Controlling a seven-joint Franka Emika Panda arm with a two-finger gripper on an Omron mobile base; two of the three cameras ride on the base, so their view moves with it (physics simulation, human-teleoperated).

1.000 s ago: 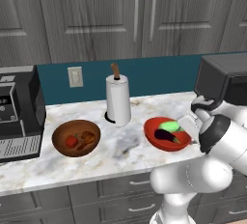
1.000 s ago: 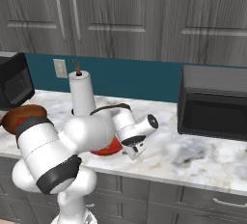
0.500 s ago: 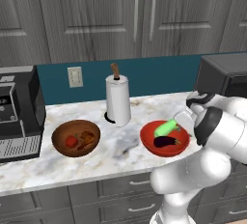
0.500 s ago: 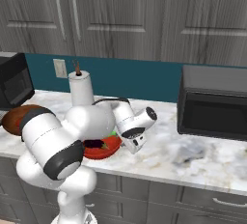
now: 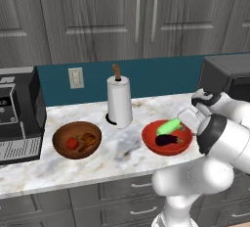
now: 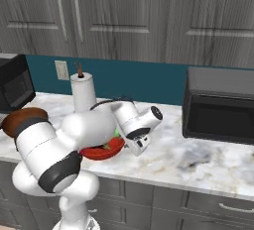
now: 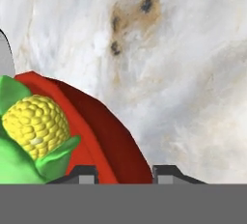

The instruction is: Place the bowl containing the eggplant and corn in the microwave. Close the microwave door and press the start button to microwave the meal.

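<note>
Glossy red shallow bowl [image 5: 167, 138] sits right of centre in the left base view on the white-grey marbled desk [image 5: 122, 147], round rim, smooth plastic look. Inside it: dark purple glossy eggplant [image 5: 168, 140], elongated, lying across the front, and the pale green husked corn [image 5: 168, 125] behind it, angled up toward the right. In the hand view the corn [image 7: 31, 124] fills the lower left, bumpy yellow kernels at the tip, green husk leaves wrapped round it, and the bowl rim [image 7: 103, 136] curves through the bottom centre.

Black boxy microwave [image 6: 221, 105] at the right of the right base view, glossy flat front, shut, well apart from the bowl. A brown wooden bowl [image 5: 77, 139] with reddish food sits left of centre, and a white paper towel roll [image 5: 119, 102] on a brown spindle stands upright behind.

The white arm bends low over the desk, wrist turned down at the bowl's right edge. The pincer [image 7: 125, 172] has two dark tips astride the bowl rim, red wall between them; whether they are actually pressing on it I cannot tell.
</note>
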